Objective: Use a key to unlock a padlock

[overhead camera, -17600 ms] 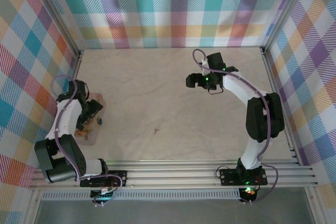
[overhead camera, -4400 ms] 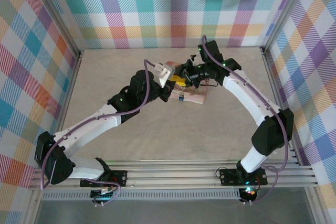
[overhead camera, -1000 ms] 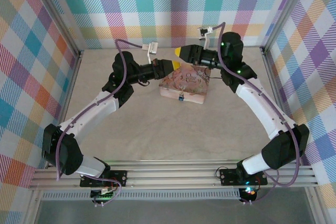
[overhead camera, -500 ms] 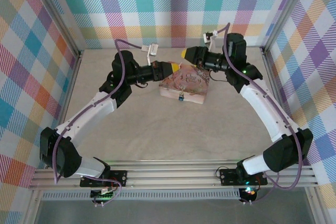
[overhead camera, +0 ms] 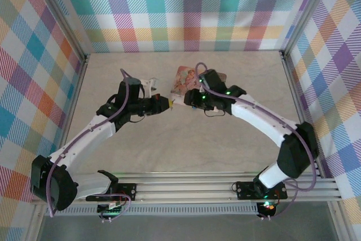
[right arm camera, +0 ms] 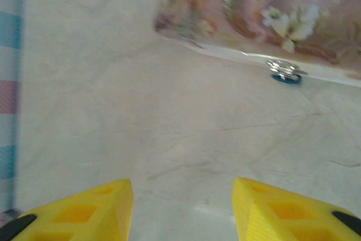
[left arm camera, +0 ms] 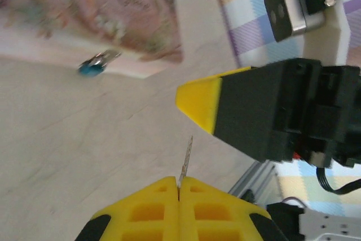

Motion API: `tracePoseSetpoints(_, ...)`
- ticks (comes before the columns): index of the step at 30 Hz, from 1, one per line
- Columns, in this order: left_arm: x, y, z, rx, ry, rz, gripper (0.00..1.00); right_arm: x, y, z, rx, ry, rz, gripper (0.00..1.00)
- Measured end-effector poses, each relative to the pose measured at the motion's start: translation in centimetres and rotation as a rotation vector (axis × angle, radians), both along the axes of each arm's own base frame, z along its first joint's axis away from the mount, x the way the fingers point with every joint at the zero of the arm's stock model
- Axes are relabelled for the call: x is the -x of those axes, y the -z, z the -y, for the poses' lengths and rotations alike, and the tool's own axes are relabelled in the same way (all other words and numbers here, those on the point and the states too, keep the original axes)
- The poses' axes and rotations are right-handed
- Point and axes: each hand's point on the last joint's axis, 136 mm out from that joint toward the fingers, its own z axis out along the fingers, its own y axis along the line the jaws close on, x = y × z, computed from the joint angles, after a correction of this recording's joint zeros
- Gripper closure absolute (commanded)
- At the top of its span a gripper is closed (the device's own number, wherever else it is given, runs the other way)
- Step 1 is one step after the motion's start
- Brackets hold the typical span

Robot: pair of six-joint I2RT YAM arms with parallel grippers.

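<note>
The left gripper (left arm camera: 179, 182) is pinched tight on the key (left arm camera: 185, 159), whose thin blade pokes out past the yellow tips. The right gripper (right arm camera: 183, 201) is partly open with nothing between its fingers, close to the left one. The padlock (right arm camera: 285, 73) hangs on the front of the pink box (overhead camera: 183, 77), midway between the side edges and nearer the far edge.

Key (left arm camera: 186, 155) clamped in left end effector (left arm camera: 179, 182).
</note>
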Motion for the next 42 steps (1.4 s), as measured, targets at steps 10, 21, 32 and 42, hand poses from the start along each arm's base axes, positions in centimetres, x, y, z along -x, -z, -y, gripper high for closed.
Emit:
tracePoseSetpoints(10,2.7,2.8,-2.5,-0.117,-0.007,-0.045,1.0,-3.6,8.5,1.9,0.259,0.147,0.001,0.5)
tracePoseSetpoints(21,4.4,3.3,-4.1,-0.18,-0.014,-0.032,1.0,-6.2,13.0,2.1,0.343,0.208,0.043,0.48)
tracePoseSetpoints(32,5.6,4.0,-5.6,-0.212,-0.048,-0.017,1.0,-9.5,15.1,-0.2,0.382,0.165,0.083,0.51)
tracePoseSetpoints(42,6.0,4.7,-6.7,-0.223,-0.097,-0.002,1.0,-9.9,15.1,-1.5,0.377,0.054,0.084,0.87)
